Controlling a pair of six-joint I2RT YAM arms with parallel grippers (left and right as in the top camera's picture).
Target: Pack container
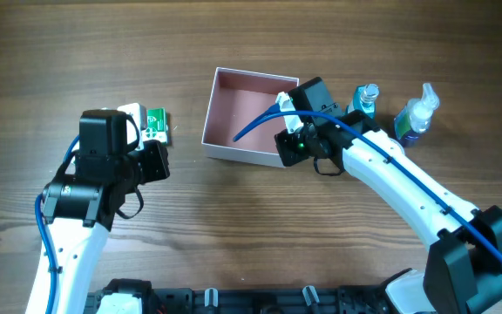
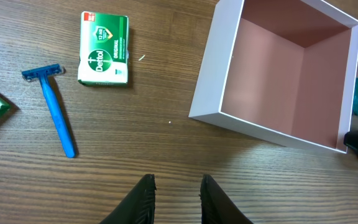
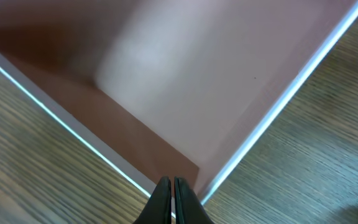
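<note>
We look down on a brown wooden table [image 1: 234, 227], its grain running left to right, filling all our views, lit softly and evenly, paler sheen at near left, faint shadows.

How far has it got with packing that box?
Nothing looks packed yet: the container shows only its bare pink floor. In hand: the right gripper, jaws closed, sits at the container's corner; the left gripper hangs open and empty. Probably left to do: the soap box, the blue razor, the teal bottle and the pump bottle all lie outside it.
</note>
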